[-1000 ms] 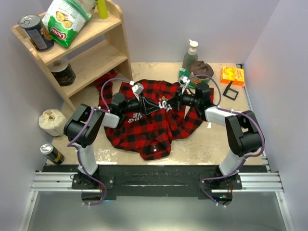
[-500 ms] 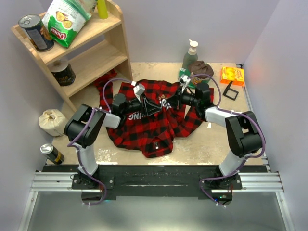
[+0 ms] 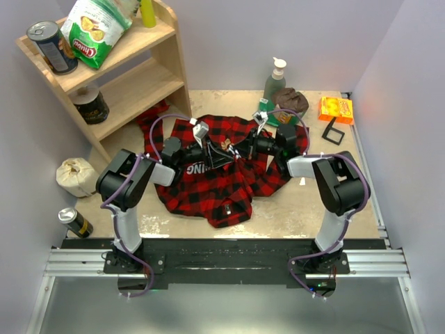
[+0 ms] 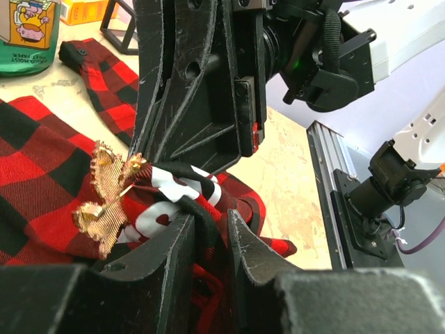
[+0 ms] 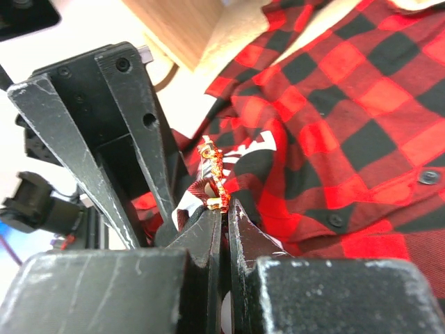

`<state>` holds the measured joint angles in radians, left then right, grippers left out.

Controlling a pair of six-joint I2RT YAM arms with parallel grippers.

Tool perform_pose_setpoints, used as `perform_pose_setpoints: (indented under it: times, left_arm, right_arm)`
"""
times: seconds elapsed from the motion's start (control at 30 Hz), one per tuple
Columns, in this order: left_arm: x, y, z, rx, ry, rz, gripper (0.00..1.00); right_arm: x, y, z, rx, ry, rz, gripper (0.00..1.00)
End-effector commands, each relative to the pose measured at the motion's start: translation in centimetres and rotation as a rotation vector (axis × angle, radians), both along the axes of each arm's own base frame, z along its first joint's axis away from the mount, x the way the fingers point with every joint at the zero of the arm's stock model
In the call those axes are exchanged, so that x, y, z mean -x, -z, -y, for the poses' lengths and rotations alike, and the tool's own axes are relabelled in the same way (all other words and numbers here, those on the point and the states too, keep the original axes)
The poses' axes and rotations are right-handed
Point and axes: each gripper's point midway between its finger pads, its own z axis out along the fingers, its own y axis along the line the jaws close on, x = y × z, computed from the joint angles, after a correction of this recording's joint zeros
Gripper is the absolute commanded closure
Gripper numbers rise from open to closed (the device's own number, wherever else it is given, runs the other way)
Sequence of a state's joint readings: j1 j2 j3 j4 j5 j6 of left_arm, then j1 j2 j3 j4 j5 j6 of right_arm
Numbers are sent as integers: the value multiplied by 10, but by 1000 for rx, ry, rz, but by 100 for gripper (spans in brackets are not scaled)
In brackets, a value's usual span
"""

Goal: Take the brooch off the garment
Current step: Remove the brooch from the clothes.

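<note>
The garment (image 3: 208,188), a red-and-black plaid shirt, lies crumpled mid-table. My left gripper (image 3: 214,154) is shut on a raised fold of it beside the black patch with white letters (image 4: 167,202). The black fold sits between the left fingertips (image 4: 182,233). The brooch (image 4: 108,191), a small gold-tan ornament, stands on that fold just past them. My right gripper (image 3: 240,147) faces the left one tip to tip. In the right wrist view it (image 5: 224,207) is shut on the brooch's (image 5: 214,170) lower end, with the garment (image 5: 348,118) behind.
A wooden shelf (image 3: 132,76) with cans and a chips bag stands at the back left. A soap bottle (image 3: 274,78), a brown cloth lump (image 3: 290,99) and an orange box (image 3: 336,109) sit at the back right. A white sack (image 3: 75,175) and a can (image 3: 75,223) lie left.
My right gripper has moved left, closer to the left gripper, and its forearm has swung in. The shirt's lower edge has shifted slightly right. Both jaws kept their closure.
</note>
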<state>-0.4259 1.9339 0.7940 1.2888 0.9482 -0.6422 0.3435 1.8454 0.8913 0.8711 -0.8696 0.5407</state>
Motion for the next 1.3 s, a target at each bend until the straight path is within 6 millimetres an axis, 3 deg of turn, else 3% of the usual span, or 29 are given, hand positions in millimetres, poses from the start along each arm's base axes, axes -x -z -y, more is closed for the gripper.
perform_pose_setpoints:
  times: [0.0,0.5,0.77,0.83,0.93,1.27]
  left_arm:
    - [16,-4,5,20,71,37,71]
    - [23,-2,9,-2,95,84,65]
    - [38,-4,7,-2,125,179,39]
    - [40,-6,7,2,131,193,20]
    - [44,-10,5,6,132,231,1]
    - [42,-19,2,-30,141,282,0]
  right_arm:
    - [1,-43,-11,-112,-23,86,100]
    - [7,-52,-12,-183,-41,56,100]
    - [9,-57,-10,-174,-39,82,100]
    - [10,-61,-9,-173,-38,97,100]
    - [10,-63,-9,-170,-39,108,100]
    - [9,-68,-7,-163,-37,130,100]
